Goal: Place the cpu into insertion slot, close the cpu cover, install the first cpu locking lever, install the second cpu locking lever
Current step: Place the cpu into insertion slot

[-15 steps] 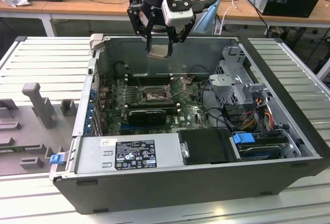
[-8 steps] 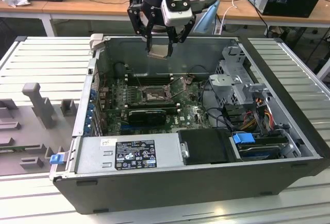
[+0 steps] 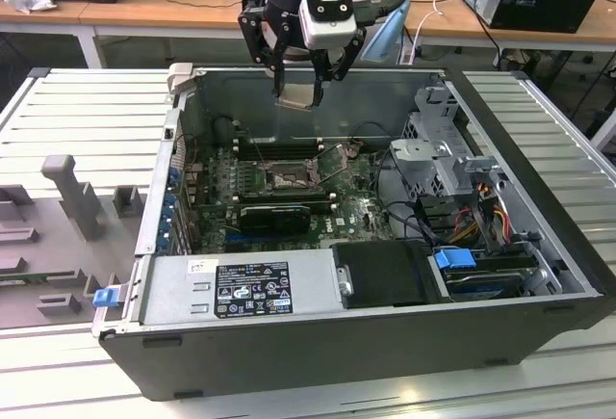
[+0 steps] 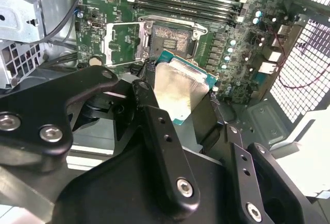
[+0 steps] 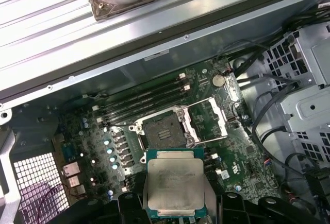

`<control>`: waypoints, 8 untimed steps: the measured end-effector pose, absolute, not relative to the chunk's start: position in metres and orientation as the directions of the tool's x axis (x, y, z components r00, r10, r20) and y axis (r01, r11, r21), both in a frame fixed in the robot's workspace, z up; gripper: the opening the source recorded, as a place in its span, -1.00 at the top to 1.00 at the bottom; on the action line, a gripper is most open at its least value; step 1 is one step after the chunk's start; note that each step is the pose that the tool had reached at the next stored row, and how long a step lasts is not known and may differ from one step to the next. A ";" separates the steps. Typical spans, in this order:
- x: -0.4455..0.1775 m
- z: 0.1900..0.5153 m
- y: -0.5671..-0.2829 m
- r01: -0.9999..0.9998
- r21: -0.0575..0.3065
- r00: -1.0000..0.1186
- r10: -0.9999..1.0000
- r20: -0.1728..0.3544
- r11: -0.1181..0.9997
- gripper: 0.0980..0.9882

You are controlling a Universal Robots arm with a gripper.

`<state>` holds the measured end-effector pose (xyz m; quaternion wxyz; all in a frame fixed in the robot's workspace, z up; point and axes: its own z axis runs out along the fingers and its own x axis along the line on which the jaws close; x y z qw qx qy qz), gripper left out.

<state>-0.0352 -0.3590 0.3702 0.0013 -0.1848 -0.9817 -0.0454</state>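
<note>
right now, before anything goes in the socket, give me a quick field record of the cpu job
gripper: shut on the cpu, above the open computer case
cpu: between the fingers, pale metal face toward both wrist cameras, not yet seated
insertion slot: empty, contacts exposed, on the green board
cpu cover: swung open beside the slot
memory slots: empty, in a row alongside the slot
locking levers: released
</note>
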 end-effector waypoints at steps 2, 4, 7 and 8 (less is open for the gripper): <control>-0.035 0.370 -0.359 0.370 0.089 -0.929 0.370 0.019 0.925 0.03; -0.035 0.370 -0.359 0.376 0.089 -0.926 0.376 0.019 0.922 0.03; -0.035 0.370 -0.359 0.383 0.089 -0.923 0.383 0.019 0.919 0.03; -0.035 0.370 -0.359 0.387 0.089 -0.922 0.387 0.019 0.918 0.03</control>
